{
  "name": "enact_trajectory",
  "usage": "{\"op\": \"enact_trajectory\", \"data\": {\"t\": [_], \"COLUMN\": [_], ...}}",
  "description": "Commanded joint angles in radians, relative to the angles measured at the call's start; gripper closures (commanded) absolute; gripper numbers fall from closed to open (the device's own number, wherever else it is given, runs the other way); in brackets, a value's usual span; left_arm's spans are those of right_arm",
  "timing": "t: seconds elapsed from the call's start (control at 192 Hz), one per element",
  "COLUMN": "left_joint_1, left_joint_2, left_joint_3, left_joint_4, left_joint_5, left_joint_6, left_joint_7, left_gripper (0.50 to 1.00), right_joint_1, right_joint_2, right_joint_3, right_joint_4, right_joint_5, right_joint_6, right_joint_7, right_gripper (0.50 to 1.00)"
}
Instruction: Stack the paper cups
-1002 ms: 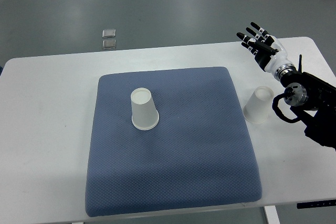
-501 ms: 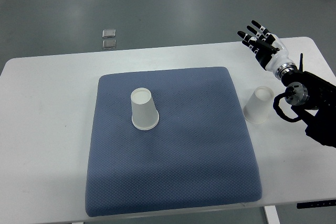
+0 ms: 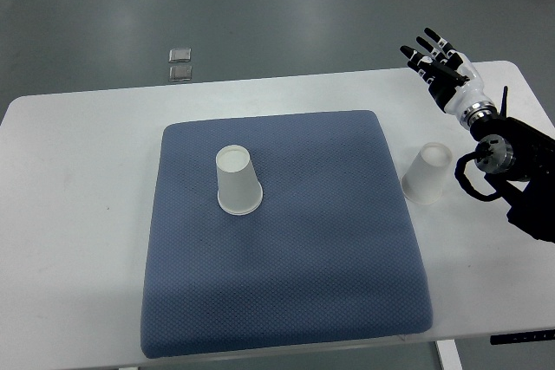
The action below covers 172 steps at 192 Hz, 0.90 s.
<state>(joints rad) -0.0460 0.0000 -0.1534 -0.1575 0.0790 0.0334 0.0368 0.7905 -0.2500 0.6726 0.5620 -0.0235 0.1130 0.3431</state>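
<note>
Black-fingered right hand (image 3: 442, 71) hovers, fingers spread.

White cups (image 3: 238, 181), dotted blue mat (image 3: 286, 240)

Single steep overhead view of table (image 3: 78, 214)

I see only my right arm, coming in from the right edge with its dark forearm angled up and inward. The right hand (image 3: 442, 71) is raised at the far right, its black-tipped fingers (image 3: 422, 52) spread and extended, holding nothing.
</note>
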Motion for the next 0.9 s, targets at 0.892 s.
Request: {"op": "enact_trajectory", "data": {"t": [0.892], "left_joint_1": [0.000], "left_joint_2": [0.000], "left_joint_3": [0.000], "left_joint_4": [0.001], "left_joint_5": [0.001], "left_joint_6": [0.000], "left_joint_7": [0.000], "left_gripper": [0.500], "right_joint_1": [-0.036], "right_joint_2": [-0.109], "right_joint_3": [0.067], "right_joint_4": [0.004], "right_joint_5": [-0.013], "right_joint_6": [0.209], "right_joint_7": [0.001], "right_gripper": [0.585]}}
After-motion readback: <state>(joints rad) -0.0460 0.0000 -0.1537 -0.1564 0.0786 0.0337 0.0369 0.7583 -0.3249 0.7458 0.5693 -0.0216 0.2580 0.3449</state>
